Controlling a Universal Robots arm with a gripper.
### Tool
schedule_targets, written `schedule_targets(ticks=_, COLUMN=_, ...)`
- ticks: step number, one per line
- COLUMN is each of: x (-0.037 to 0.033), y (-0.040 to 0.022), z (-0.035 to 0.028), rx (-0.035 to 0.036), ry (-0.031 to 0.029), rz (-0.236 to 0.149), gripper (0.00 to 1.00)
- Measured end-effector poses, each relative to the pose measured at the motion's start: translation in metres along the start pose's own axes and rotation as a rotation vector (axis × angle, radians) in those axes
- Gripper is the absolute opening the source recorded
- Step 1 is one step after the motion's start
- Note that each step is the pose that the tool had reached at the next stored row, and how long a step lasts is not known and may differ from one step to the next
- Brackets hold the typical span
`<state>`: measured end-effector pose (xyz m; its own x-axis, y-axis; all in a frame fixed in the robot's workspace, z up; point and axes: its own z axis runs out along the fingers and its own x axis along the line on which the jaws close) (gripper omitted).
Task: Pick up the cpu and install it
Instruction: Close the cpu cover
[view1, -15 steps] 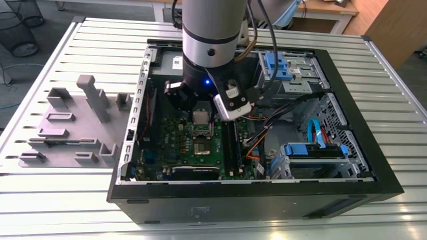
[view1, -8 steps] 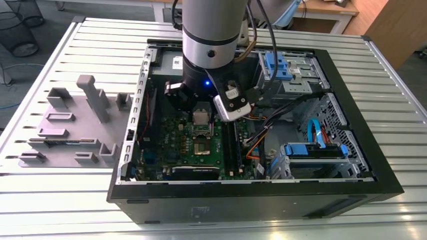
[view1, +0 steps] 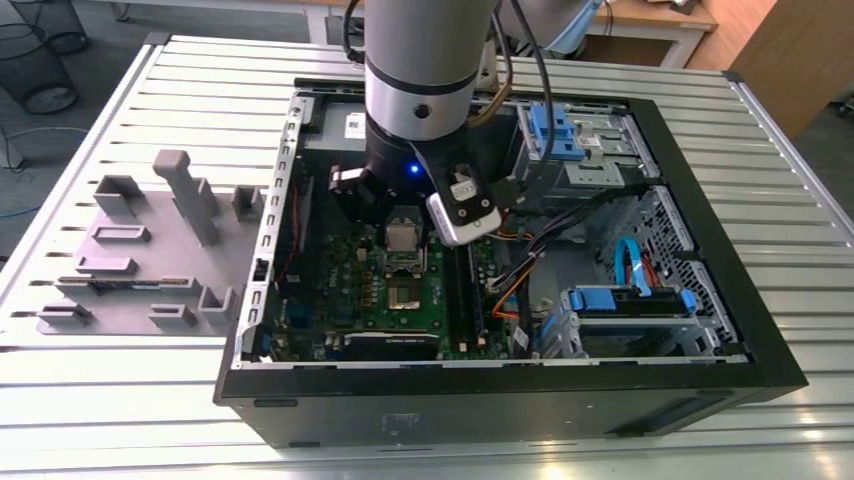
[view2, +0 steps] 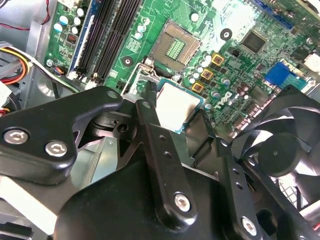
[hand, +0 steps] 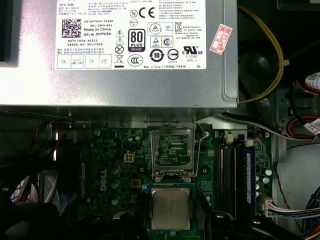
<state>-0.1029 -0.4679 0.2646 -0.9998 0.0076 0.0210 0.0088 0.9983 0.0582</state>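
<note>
Your gripper has the cpu between its jaws. They stand narrow, with a black finger against each side of the chip, and the pale metal top faces the wrist cameras. As far as I can judge, the chip hangs a little above the green board and does not touch it. It is just beside the socket, not yet over it. So the pick is done, and I judge the step in hand to be the carry to the socket.

The socket is open and nothing lies in it; its field of contacts is bare. In the first wrist view the edges of the chip run parallel to the edges of the socket. The placing calls for you to bring the chip square over the opening, keep it level, and lower it straight without sliding, because those contacts probably bend easily. Whether the corner mark agrees with the socket I cannot tell, so check it.

The memory slots run along one side of the socket and a black fan sits on the other. Beyond the socket is the grey power supply. The computer case lies on the slatted tabletop. Grey fixture blocks stand outside the case, at the exterior view's left.
</note>
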Motion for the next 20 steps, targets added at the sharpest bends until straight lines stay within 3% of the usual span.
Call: schedule_targets(ticks=20, x=-0.0003, y=-0.0012, z=0.0094, rx=0.0002, ry=-0.0023, rz=0.000, gripper=0.47)
